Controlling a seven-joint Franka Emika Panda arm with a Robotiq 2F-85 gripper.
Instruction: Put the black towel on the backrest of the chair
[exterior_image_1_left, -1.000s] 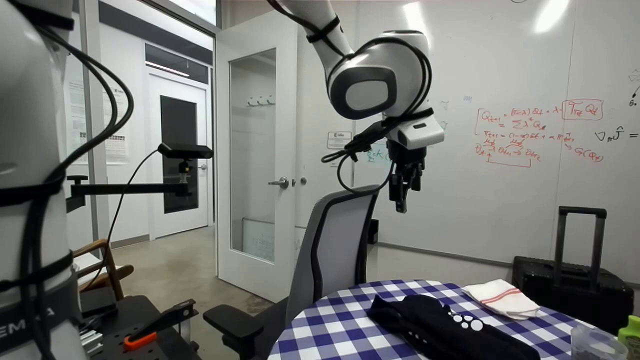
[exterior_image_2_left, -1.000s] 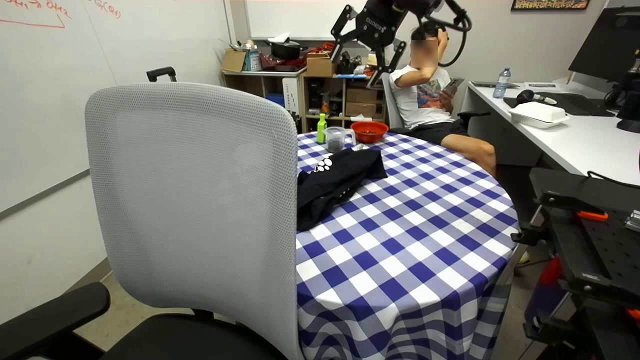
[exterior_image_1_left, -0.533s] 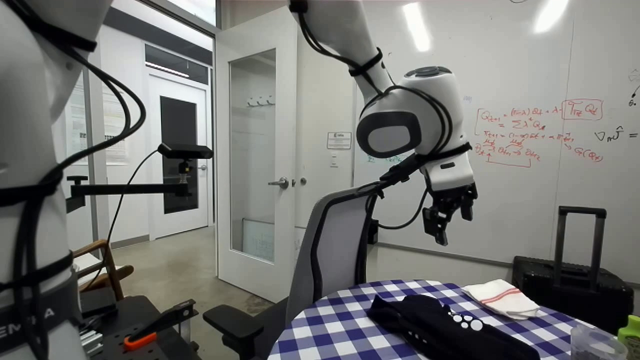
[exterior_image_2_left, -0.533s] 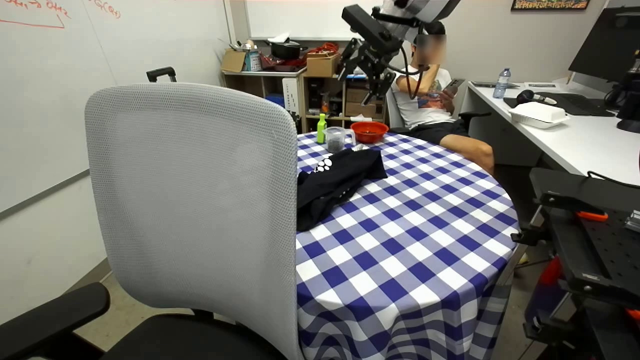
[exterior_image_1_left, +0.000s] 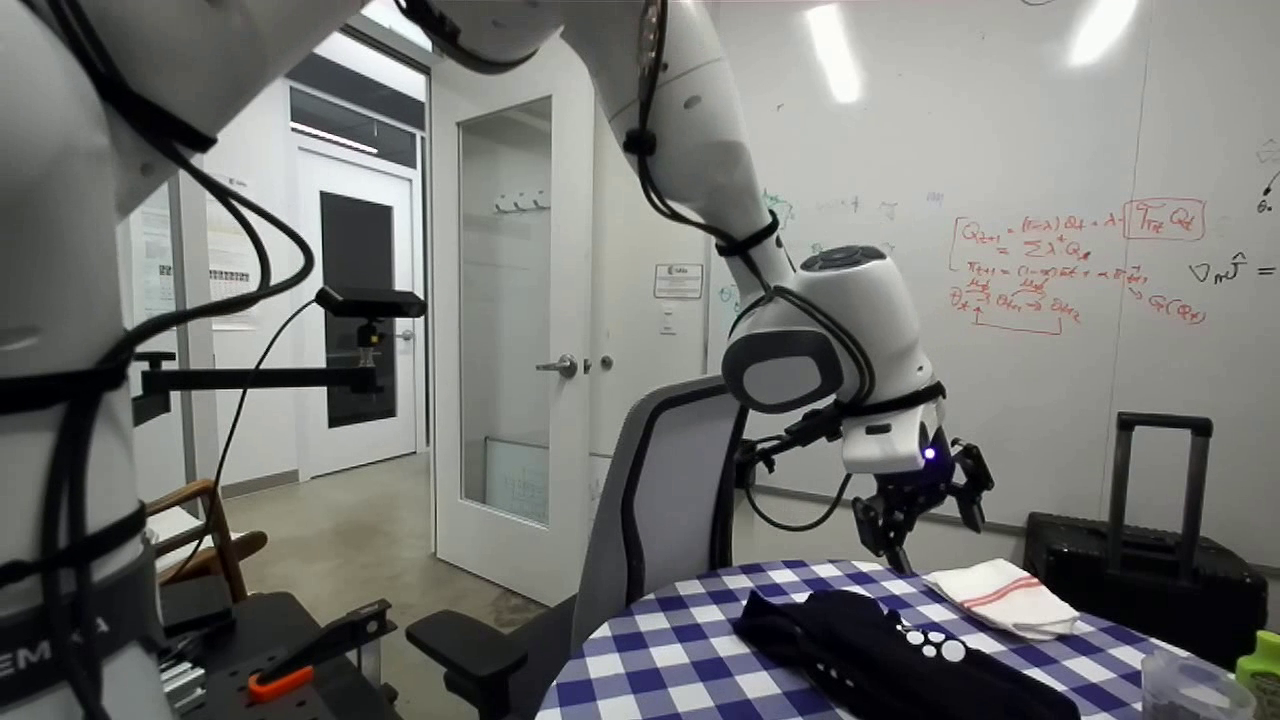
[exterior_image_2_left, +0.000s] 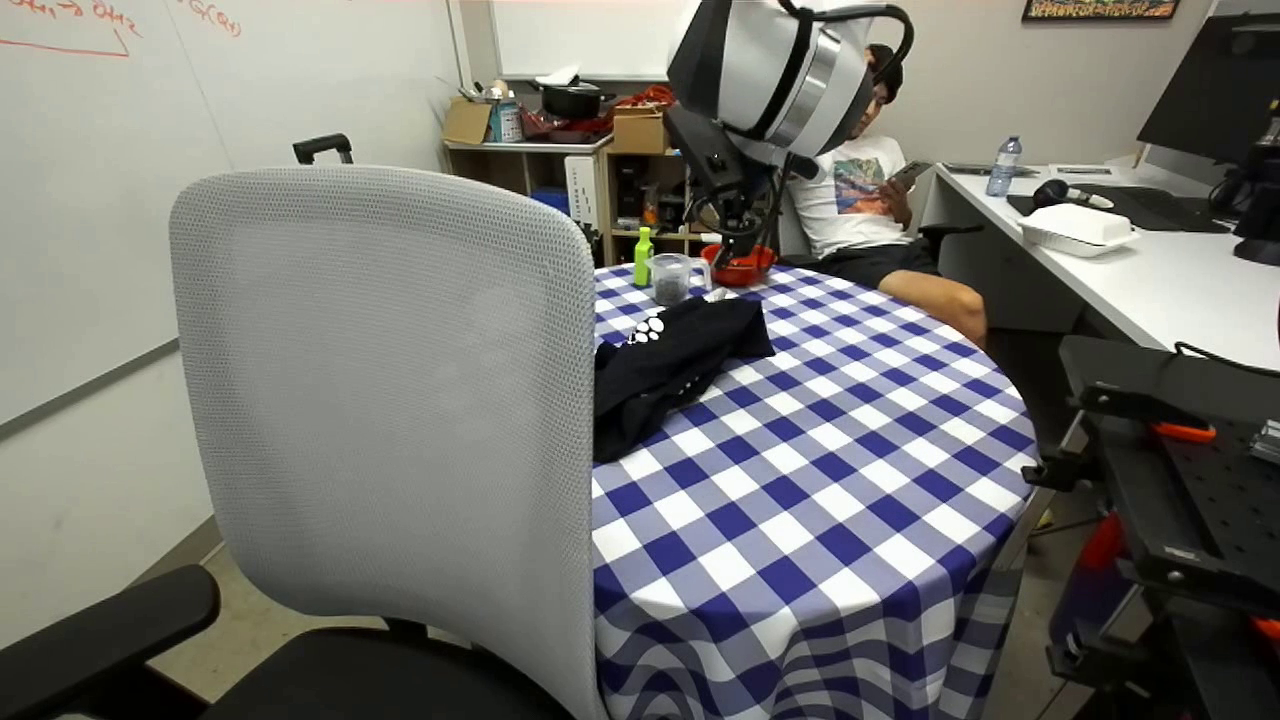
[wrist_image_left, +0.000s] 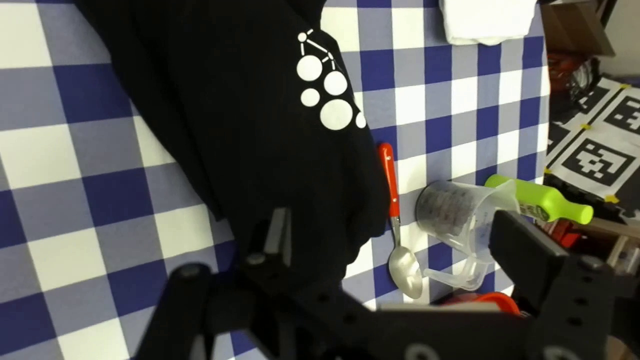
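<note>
1. The gripper (wrist_image_left: 392, 220) hangs over the round table (exterior_image_2_left: 880, 480). Its fingers (wrist_image_left: 527, 255) are spread far apart, w/ a big gap btwn them.
2. In the wrist view, one finger shows over an end of the black towel (wrist_image_left: 260, 110). The other is nr the clear cup (wrist_image_left: 445, 207). How high up the gripper is, one can't tell.
3. The black towel lies on the table, a bit bunched up, w/ white dots nr one side. It's in from the edge by the chair (exterior_image_2_left: 360, 685).
4. The chair's gray backrest (exterior_image_2_left: 380, 380) stands up at that edge & hides part of the black towel in an exterior view.
5. A white cloth (exterior_image_1_left: 1005, 598) w/ red stripes lies by the edge nr the whiteboard (exterior_image_1_left: 1060, 400).
6. A red-handled spoon (wrist_image_left: 393, 195) is just beside the black towel. One can't tell if they touch.
7. In an exterior view, the cup, a green bottle (exterior_image_2_left: 643, 258) & a red bowl (exterior_image_2_left: 752, 274) sit nr the table's far edge.
8. Past that edge, a person (exterior_image_2_left: 860, 190) sits w/ a phone (exterior_image_2_left: 907, 175).
9. The robot arm (exterior_image_1_left: 690, 150) is bent & runs down to the gripper; a tiny purple light (exterior_image_1_left: 930, 454) glows on it.
</note>
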